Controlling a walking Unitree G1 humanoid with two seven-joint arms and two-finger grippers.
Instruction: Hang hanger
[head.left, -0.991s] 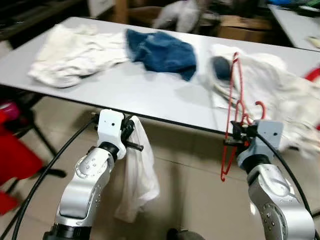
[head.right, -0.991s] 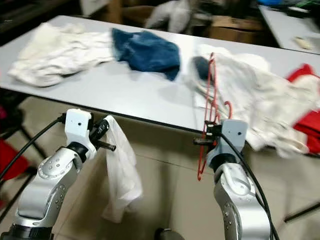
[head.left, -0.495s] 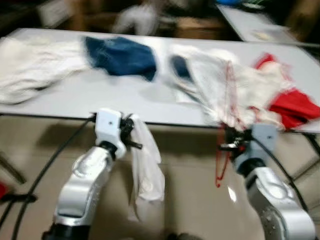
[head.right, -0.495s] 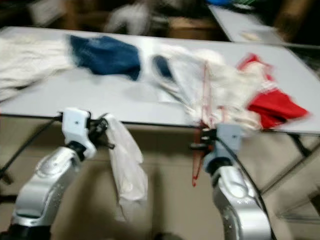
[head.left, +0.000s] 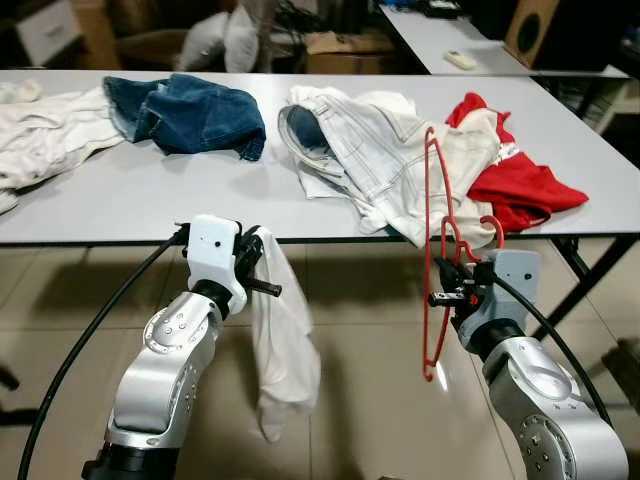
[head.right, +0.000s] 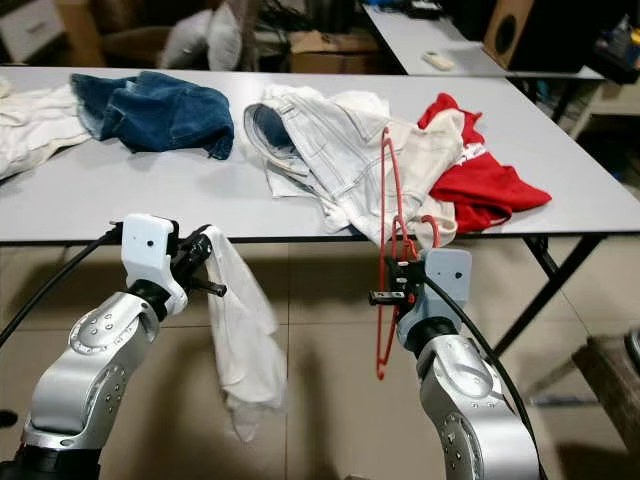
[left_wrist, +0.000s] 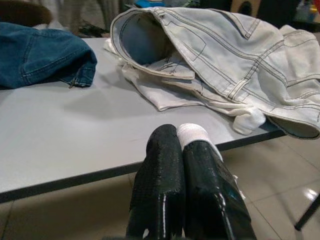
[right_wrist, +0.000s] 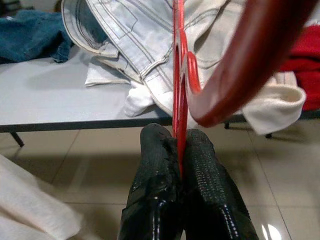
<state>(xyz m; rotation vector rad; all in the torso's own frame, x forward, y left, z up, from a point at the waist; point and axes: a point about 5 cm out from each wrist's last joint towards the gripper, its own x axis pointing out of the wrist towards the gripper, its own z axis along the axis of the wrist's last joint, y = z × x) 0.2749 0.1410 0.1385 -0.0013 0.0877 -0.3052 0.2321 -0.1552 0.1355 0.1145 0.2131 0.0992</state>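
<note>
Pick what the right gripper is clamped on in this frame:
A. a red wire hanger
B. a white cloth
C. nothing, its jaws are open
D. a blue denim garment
A: the right gripper has its jaws shut on the red wire hanger, held upright in front of the table, while the white cloth hangs from the left gripper.
</note>
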